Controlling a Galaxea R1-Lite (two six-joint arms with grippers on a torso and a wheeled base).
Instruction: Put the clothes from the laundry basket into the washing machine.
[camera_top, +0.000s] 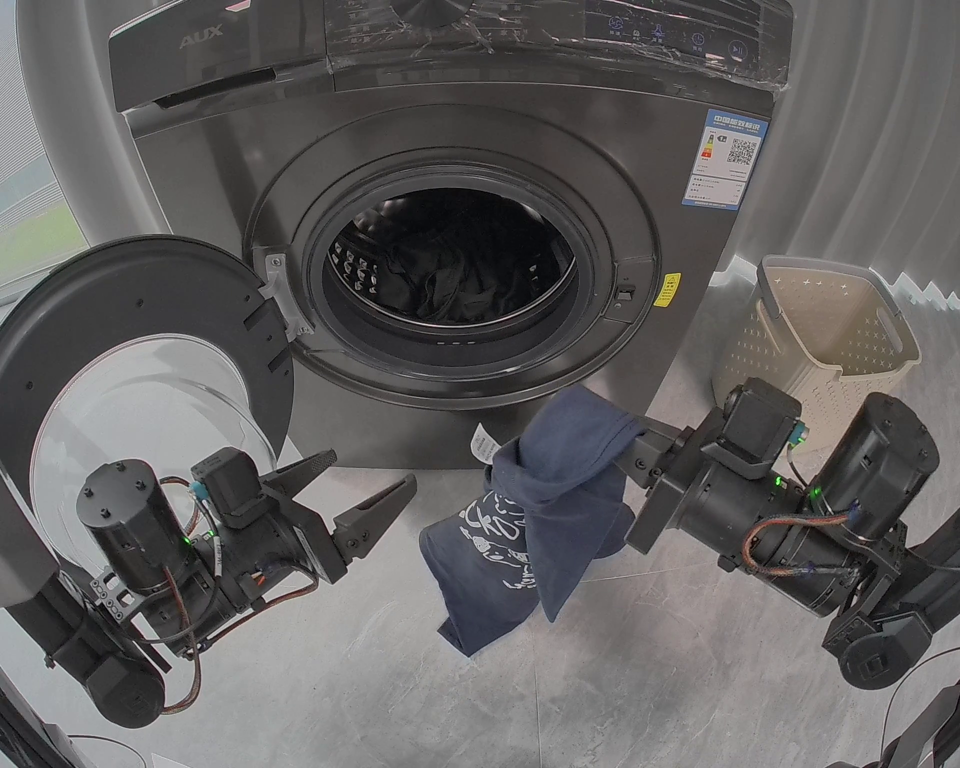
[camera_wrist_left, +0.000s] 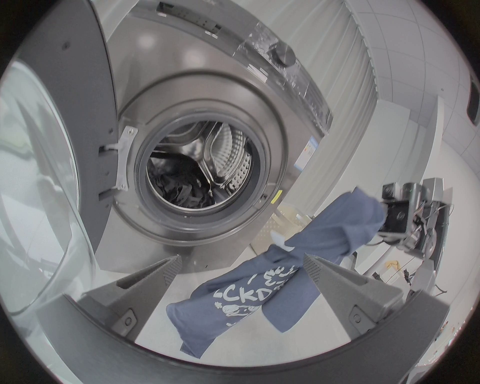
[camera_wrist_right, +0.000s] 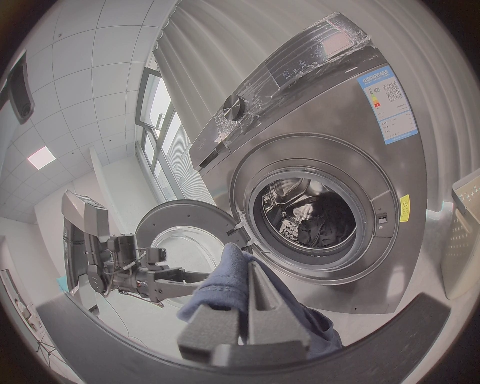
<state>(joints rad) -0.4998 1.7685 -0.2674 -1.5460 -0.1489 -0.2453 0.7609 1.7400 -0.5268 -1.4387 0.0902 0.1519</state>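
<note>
Your right gripper (camera_top: 640, 455) is clamped on a navy blue cotton T-shirt with white print (camera_top: 545, 500). It pinches a bunched fold near one end, so the rest hangs down in a loose drape. The lowest hem is close to the pale grey tiled floor (camera_top: 600, 690); whether it touches, I cannot tell.

The shirt hangs outside the grey front-loading washing machine (camera_top: 200, 190), below and a little right of the round drum mouth (camera_top: 450, 340). The round glass-centred door (camera_top: 130, 300) stands swung wide to the left. A heap of dark clothes (camera_top: 450, 265) lies inside the drum. The beige perforated plastic laundry basket (camera_top: 835, 330) stands on the floor just right of the machine. Your left gripper (camera_top: 370, 470) sits low beside the open door, jaws spread wide with nothing between them.

Treat the shirt as light, limp and not fragile: expect it to sag, swing and trail behind whatever point you carry it by. The single pinch through a thick fold looks secure enough. The risk I judge greatest is the long tail catching on the lip of the drum mouth or ending up draped outside it. If you want a second hold, take the low hanging part near the print with the left gripper and gather it upward. Otherwise, carry the pinched end deep into the drum before you let go.
</note>
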